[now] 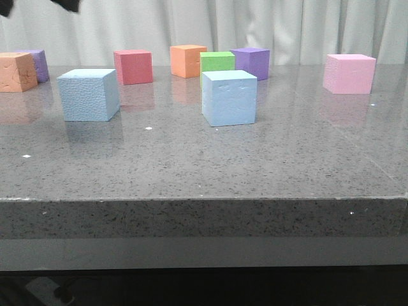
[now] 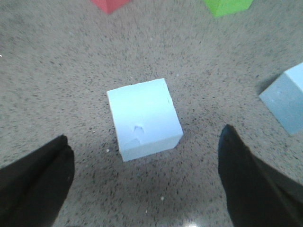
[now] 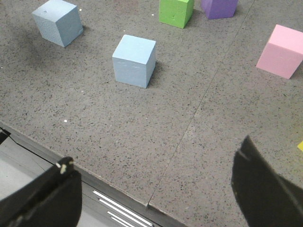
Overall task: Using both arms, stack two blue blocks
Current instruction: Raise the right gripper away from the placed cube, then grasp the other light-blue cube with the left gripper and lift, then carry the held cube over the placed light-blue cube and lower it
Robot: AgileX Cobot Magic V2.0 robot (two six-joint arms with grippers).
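Two pale blue blocks stand apart on the grey table [image 1: 191, 166]: one at the left [image 1: 88, 94], one near the middle [image 1: 229, 97]. My left gripper [image 2: 147, 184] is open and empty, hovering above the left block [image 2: 144, 118], which lies just ahead of its fingers [image 2: 38, 184]; the other block shows at that view's edge [image 2: 286, 101]. My right gripper [image 3: 154, 194] is open and empty over the table's front edge, well short of the middle block [image 3: 135, 60] and the left block [image 3: 57, 21]. Only the left gripper's fingertips show in the front view, at the top left.
Other cubes stand along the back: orange [image 1: 16, 71], purple [image 1: 37, 64], red [image 1: 133, 66], orange [image 1: 188, 60], green [image 1: 217, 62] right behind the middle blue block, purple [image 1: 250, 62], and pink [image 1: 349, 73] at the right. A seam [image 3: 203, 99] crosses the tabletop.
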